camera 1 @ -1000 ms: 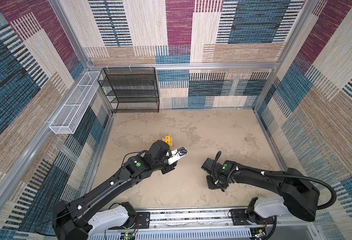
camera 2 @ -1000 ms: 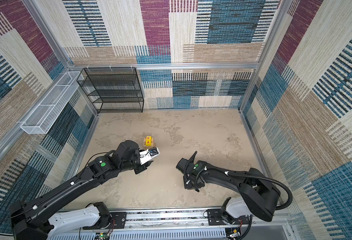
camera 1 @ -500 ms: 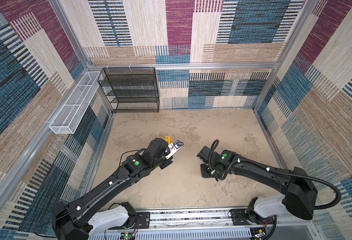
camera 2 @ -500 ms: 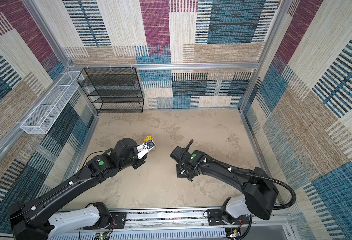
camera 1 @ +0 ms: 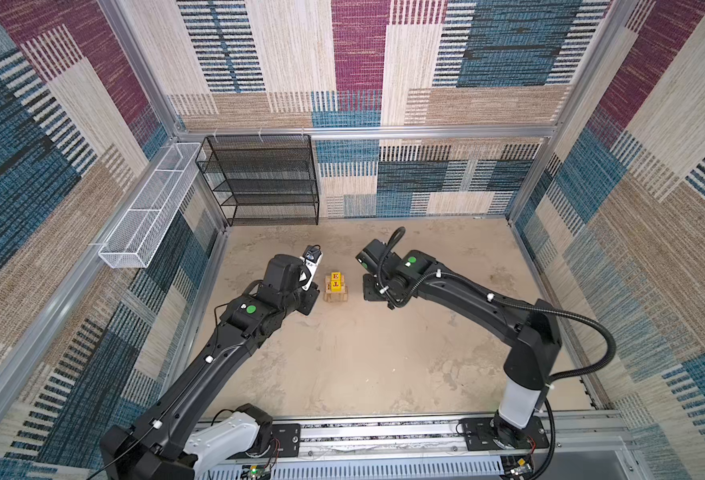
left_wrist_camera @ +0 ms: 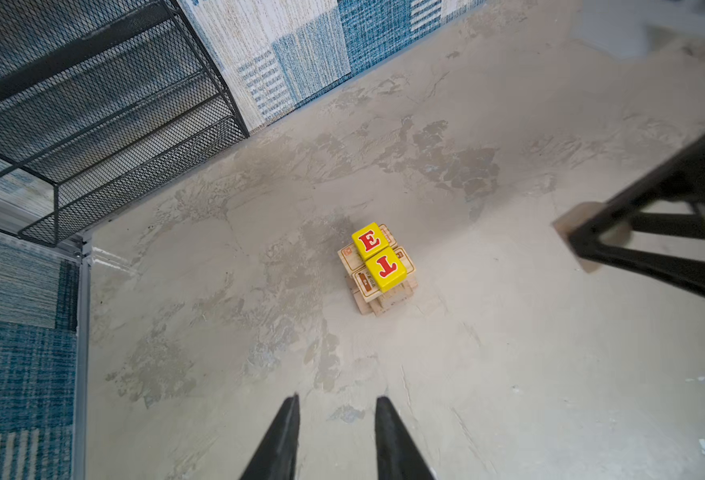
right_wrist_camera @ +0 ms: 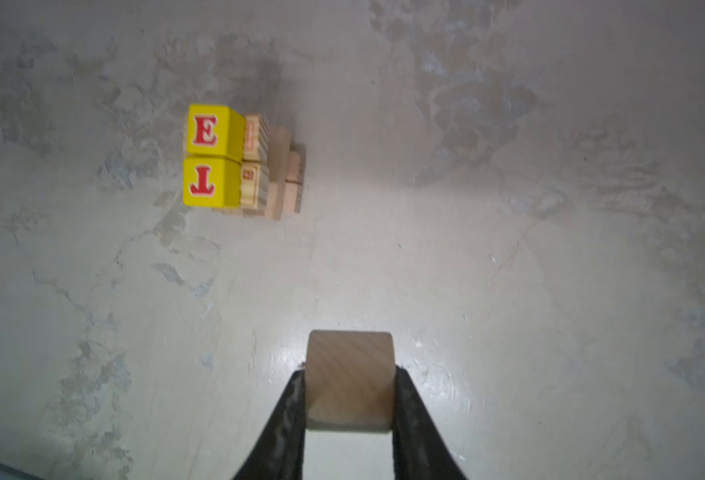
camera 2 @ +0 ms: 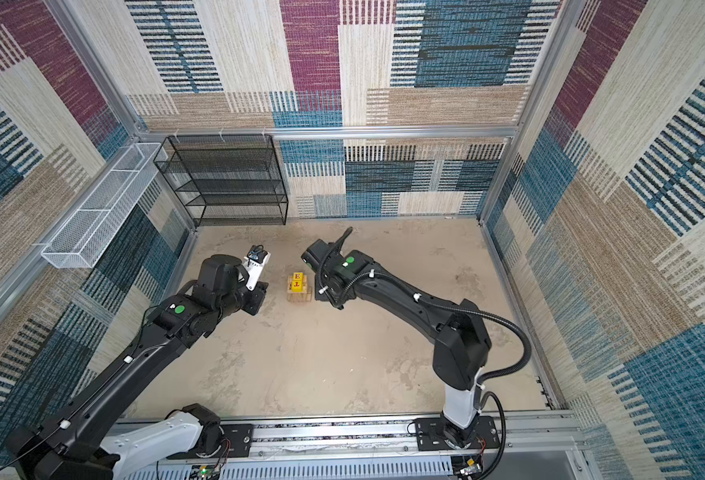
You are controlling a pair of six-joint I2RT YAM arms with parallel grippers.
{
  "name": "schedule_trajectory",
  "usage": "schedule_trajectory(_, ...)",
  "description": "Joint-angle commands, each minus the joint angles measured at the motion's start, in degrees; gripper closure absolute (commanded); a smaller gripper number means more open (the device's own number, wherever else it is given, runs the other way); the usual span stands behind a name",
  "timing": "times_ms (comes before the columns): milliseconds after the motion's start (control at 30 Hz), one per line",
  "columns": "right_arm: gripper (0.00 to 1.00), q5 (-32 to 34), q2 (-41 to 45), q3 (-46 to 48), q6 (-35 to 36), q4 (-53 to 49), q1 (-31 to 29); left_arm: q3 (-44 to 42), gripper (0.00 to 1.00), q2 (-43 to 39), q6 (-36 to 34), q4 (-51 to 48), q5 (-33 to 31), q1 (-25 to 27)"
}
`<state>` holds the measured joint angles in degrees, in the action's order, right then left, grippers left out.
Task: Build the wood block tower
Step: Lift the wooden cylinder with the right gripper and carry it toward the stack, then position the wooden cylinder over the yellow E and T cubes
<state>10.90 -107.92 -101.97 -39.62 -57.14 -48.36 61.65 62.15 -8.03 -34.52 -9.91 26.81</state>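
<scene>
The tower [camera 1: 336,287] [camera 2: 299,287] stands mid-floor in both top views: tan wood blocks [left_wrist_camera: 384,297] stacked crosswise, wider at the base. On top sit two yellow blocks side by side, one with a red E [left_wrist_camera: 369,241] and one with a red T [left_wrist_camera: 386,268]. My left gripper [left_wrist_camera: 337,401] is open with nothing between its fingers, just left of the tower and apart from it. Just right of the tower, my right gripper [right_wrist_camera: 348,370] is shut on a rounded tan piece [right_wrist_camera: 348,380], held above the floor. The tower [right_wrist_camera: 234,162] is apart from that piece.
A black mesh shelf rack [camera 1: 265,178] stands at the back left corner. A white wire basket [camera 1: 147,208] hangs on the left wall. Patterned walls close the floor in on three sides, and a metal rail [camera 1: 384,432] runs along the front.
My left gripper has swung from the tower's front right, over it, to its left side. The right gripper has carried the rounded piece closer to the tower's right side.
</scene>
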Motion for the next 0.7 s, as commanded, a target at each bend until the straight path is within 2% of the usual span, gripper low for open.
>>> schedule_trajectory(0,1.00,1.2,-6.4,-8.7,-0.5,-5.1,-0.1,-0.5,0.65,-1.1,1.9,-0.2,1.6,-0.6)
schedule_trajectory(100,1.00,-0.1,-12.4,-17.7,0.2,-7.1,-0.2,-0.7,0.65,-1.9,1.8,0.1,1.5,-0.9)
schedule_trajectory(300,1.00,-2.7,-20.7,-29.7,1.6,-7.6,-0.3,-1.1,0.65,-3.1,1.3,0.4,1.0,-1.3)
schedule_trajectory(667,1.00,-4.7,-27.9,-37.1,1.9,-7.3,-0.3,-1.3,0.65,-3.6,1.8,0.8,1.5,-1.9)
